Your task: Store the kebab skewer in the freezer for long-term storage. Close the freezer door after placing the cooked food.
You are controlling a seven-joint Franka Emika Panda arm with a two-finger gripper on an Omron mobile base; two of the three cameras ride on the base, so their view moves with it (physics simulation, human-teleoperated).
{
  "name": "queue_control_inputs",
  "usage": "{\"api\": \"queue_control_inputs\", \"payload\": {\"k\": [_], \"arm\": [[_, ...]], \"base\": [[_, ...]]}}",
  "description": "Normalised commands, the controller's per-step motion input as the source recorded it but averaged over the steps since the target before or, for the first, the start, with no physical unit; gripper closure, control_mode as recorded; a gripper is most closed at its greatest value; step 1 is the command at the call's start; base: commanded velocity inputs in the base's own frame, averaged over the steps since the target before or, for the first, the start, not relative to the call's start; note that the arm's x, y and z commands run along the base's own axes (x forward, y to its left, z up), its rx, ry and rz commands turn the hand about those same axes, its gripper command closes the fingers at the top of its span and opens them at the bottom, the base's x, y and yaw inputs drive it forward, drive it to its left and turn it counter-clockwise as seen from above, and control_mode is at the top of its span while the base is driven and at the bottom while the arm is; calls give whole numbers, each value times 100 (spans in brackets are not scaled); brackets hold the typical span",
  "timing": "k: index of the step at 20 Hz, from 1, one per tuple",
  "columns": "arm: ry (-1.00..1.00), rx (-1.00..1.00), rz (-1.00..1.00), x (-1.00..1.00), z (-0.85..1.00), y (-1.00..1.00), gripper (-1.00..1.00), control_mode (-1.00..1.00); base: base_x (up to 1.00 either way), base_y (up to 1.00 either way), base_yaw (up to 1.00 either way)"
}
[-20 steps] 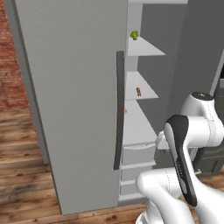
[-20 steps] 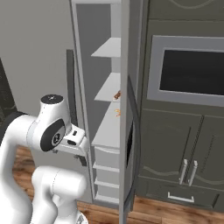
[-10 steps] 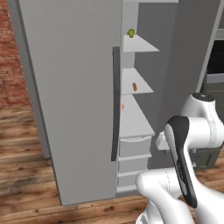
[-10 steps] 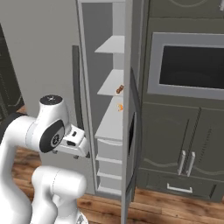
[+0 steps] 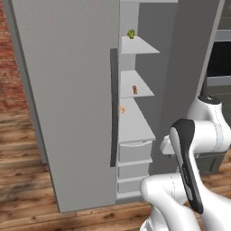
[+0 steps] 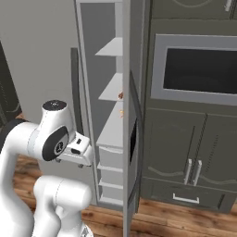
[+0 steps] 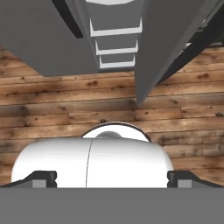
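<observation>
1. Right now my arm is folded back close to the base, and in the hand view the gripper points down at the wooden floor; I judge it is tucked like this to stay clear while the base lines up on the door.
2. Its finger tips sit far apart at the bottom corners of that view, so the jaws are spread wide, holding nothing and touching nothing.
3. Next out, at about 2 o'clock from the arm in the right base view, the freezer door stands swung open, edge-on to me, with its black dispenser panel facing the cupboards.
4. Beyond it the freezer shows white drawers low down and white shelves above.
5. On the middle shelf lies the kebab skewer, tiny and orange-brown, so I take the storing part as done and the door as what remains.
6. Just below it, at 7 o'clock, a small orange bit rests on the next shelf.
7. Farthest up, at 12 o'clock, a green leafy lump sits on the top shelf.
</observation>
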Motion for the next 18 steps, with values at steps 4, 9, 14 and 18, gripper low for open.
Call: {"api": "queue_control_inputs", "payload": {"k": [4,9,14,18], "arm": [[0,0,0,0,0,0,-100,100],[0,0,0,0,0,0,-100,100],[0,0,0,0,0,0,-100,100],[0,0,0,0,0,0,-100,100]], "base": [[18,-26,0],[40,-10,0],[40,-7,0],[19,-2,0]]}}
